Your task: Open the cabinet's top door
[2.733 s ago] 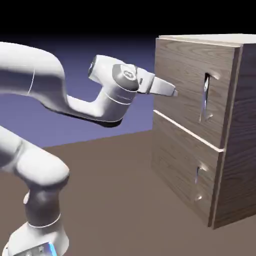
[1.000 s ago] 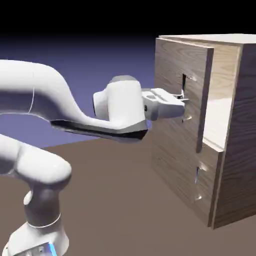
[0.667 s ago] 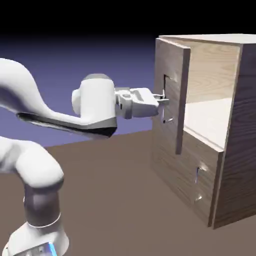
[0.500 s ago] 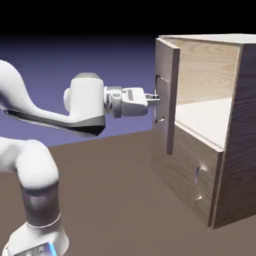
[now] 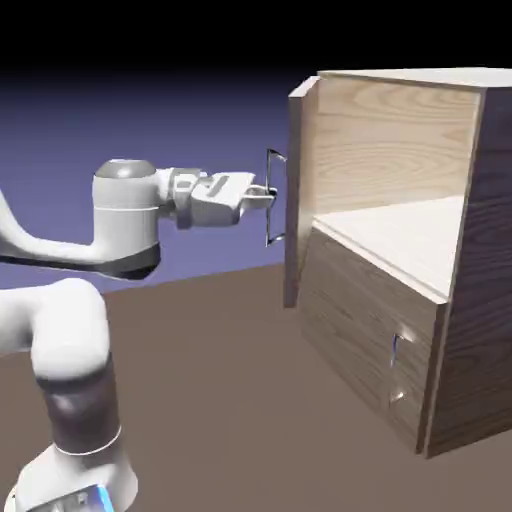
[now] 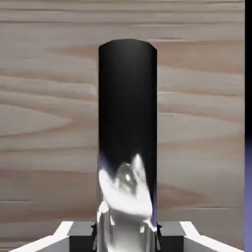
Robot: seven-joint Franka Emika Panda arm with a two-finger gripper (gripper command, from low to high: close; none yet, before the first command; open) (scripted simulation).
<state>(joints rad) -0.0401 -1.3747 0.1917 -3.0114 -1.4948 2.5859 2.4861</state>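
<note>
From the exterior view, the cabinet (image 5: 420,250) stands at the right on the brown table (image 5: 240,400), and its top door (image 5: 297,190) now swings far out, seen almost edge-on at the cabinet's left front corner. Half a second ago the door was only partly turned, its edge near the left side of the opening; since then it has swung further toward the picture's left, and the pale inside of the upper compartment with its light shelf lies fully open to sight. The gripper (image 5: 262,195) reaches level from the left and is closed on the door's thin metal handle (image 5: 272,198), about midway up it. The arm has drawn back to the left with the door, its wrist farther from the cabinet than before. The lower panel (image 5: 370,345) sits flush and shut, its short handle (image 5: 396,370) untouched. In the hand view, wood grain of the door (image 6: 49,123) fills the picture, and the handle (image 6: 128,123) runs up the middle as a dark bar with a bright glint low down. The two grey fingertips (image 6: 64,236) press against it from either side at the bottom edge.
</note>
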